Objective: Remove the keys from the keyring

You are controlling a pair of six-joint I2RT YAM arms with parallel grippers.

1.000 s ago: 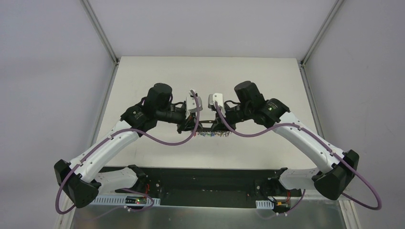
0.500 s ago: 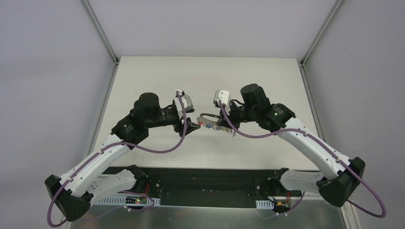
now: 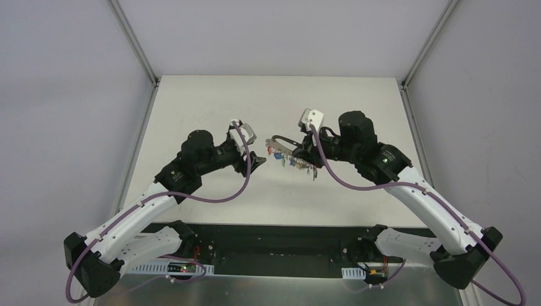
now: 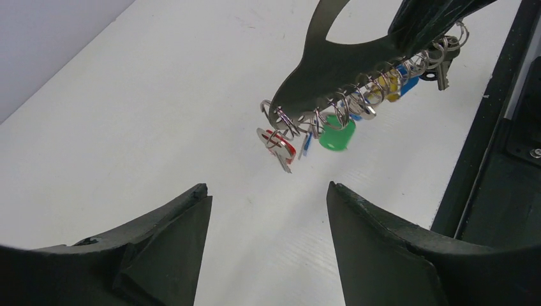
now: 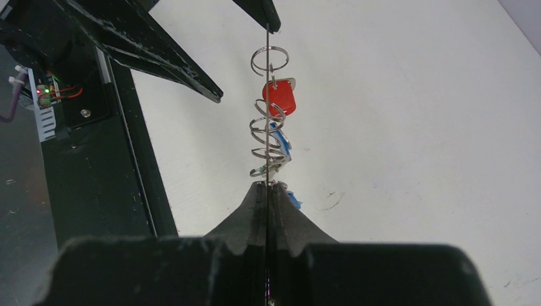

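My right gripper (image 5: 267, 186) is shut on the keyring (image 4: 332, 60), a flat grey metal loop held above the table that shows edge-on in the right wrist view. The keys hang from it in a row on small split rings: a red one (image 4: 281, 141), a green one (image 4: 336, 137), then blue and yellow ones further along. From above, the keys (image 3: 295, 162) dangle just left of my right gripper (image 3: 298, 152). My left gripper (image 4: 268, 191) is open with nothing between its fingers. It sits a short way left of the red key, apart from the keyring (image 3: 279, 138).
The white table (image 3: 210, 102) lies under both arms. A black base rail (image 3: 281, 239) runs along its near edge. Grey walls and metal frame posts (image 3: 134, 44) close in the sides and back.
My left gripper has opened, let go of the keyring and drawn back to the left. My right gripper has carried the keyring and keys up and to the right.
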